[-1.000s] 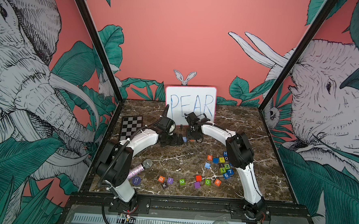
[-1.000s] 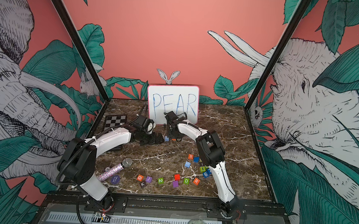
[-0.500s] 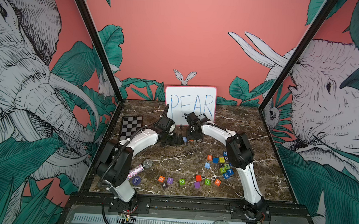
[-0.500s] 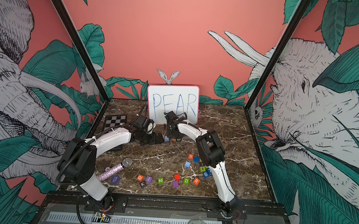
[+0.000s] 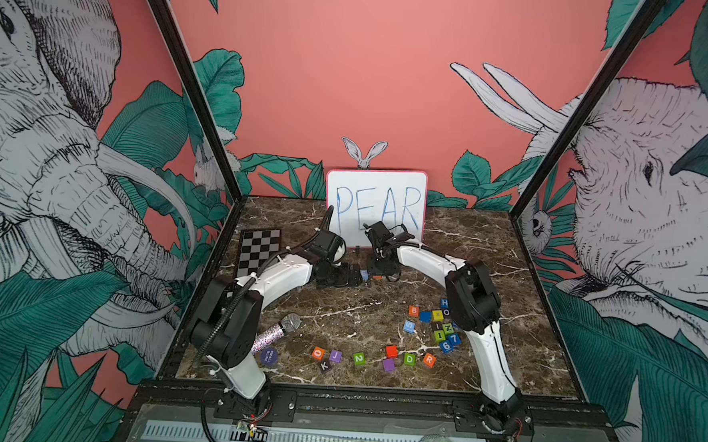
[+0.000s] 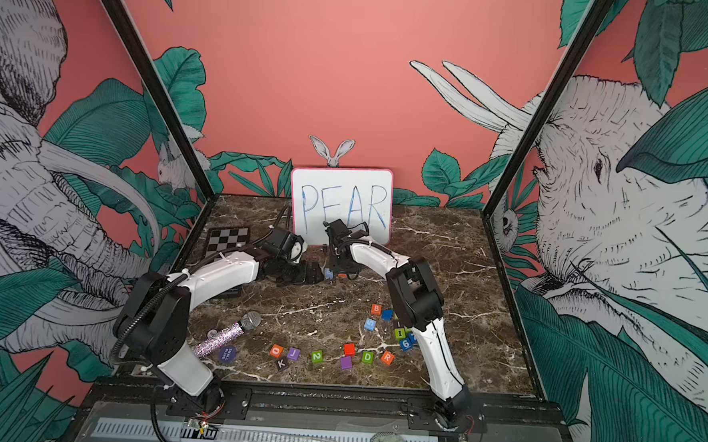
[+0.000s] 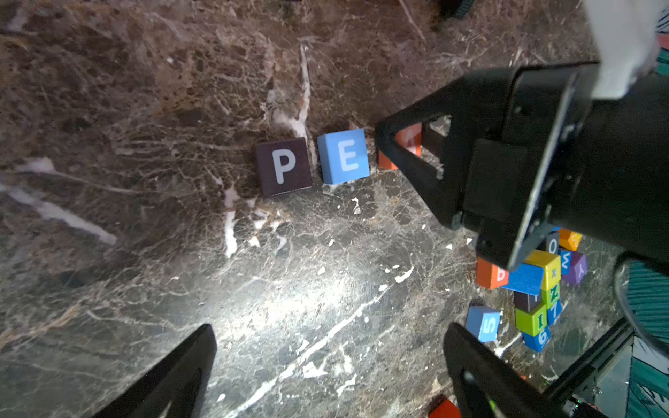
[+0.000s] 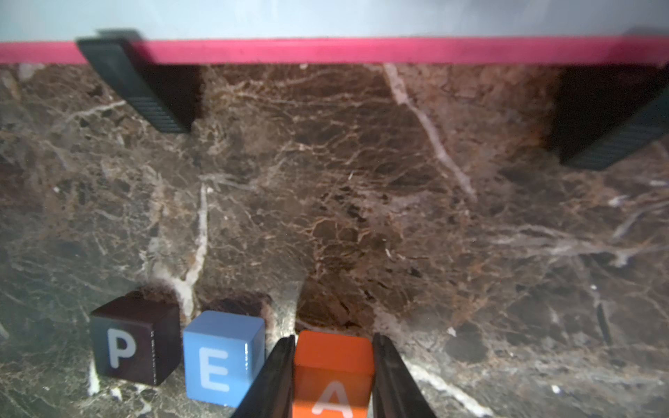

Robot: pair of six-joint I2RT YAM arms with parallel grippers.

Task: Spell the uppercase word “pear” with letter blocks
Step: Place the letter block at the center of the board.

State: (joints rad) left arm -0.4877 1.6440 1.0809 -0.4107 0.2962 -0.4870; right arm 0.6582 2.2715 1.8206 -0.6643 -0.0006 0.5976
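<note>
Three letter blocks stand in a row on the marble in front of the whiteboard (image 5: 376,202): dark P (image 8: 130,340), light blue E (image 8: 222,356) and orange A (image 8: 333,372). My right gripper (image 8: 333,338) is shut on the A block, one finger on each side, just right of E with a small gap. In the left wrist view P (image 7: 283,166) and E (image 7: 344,156) show fully, and A (image 7: 407,144) is partly hidden behind the right gripper. My left gripper (image 7: 330,329) hangs open over bare marble nearer the front, holding nothing. The orange R block (image 5: 429,360) lies in the front row.
A cluster of other cubes (image 5: 438,326) sits beside the right arm, and a loose row of cubes (image 5: 357,358) runs along the front. A glitter microphone (image 5: 278,330) and a purple disc (image 5: 269,355) lie front left. A checkerboard (image 5: 259,252) lies back left.
</note>
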